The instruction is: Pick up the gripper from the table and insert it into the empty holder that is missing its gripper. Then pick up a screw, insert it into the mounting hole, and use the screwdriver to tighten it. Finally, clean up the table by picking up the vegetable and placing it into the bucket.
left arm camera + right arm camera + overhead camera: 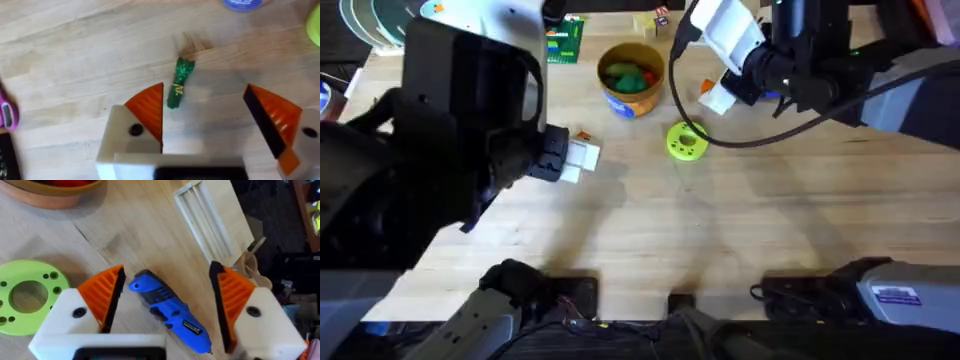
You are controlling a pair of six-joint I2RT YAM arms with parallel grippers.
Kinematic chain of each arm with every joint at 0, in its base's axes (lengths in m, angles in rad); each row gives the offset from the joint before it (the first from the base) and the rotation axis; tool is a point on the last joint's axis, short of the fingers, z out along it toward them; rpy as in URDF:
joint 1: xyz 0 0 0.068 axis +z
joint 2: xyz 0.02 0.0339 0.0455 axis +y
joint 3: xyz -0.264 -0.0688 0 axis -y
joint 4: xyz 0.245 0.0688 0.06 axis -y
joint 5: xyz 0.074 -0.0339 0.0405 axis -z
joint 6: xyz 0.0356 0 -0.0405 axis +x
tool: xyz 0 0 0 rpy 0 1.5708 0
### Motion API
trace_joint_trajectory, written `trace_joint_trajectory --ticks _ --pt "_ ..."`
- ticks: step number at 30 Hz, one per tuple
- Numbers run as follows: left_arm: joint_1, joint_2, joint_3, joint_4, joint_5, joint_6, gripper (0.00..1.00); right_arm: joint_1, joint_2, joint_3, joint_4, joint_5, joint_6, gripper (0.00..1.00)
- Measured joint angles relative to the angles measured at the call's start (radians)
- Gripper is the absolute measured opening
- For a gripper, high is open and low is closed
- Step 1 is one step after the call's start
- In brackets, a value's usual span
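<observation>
A small dark-green vegetable [179, 82] lies on the wooden table just beyond the fingertips of my left gripper [205, 100], which is open with orange ribbed pads. From overhead, the left gripper [575, 155] hovers left of the bucket [632, 78], a tan tub with a blue base holding green and red pieces. The blue screwdriver [170, 312] lies flat on the table between the fingers of my open right gripper [167, 275], apart from both pads. Overhead, the right gripper [715, 92] sits right of the bucket. The loose gripper, the holder and the screw are out of view.
A yellow-green round disc [686, 141] lies in front of the bucket, near the right gripper. A green brick plate [563, 40] with coloured bricks stands at the back. A white slotted tray [205, 220] lies beyond the screwdriver. A pink object [7, 112] lies near the left gripper.
</observation>
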Motion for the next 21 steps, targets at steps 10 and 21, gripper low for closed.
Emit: trace_joint_trajectory --ticks 10,21 --pt "0.278 0.335 0.0 0.05 0.087 0.0 0.991 0.0 0.0 0.0 0.0 0.0 0.0 0.99" --pt "0.293 0.599 0.0 0.11 0.15 0.072 0.95 0.0 0.0 0.0 0.0 0.001 0.0 0.989"
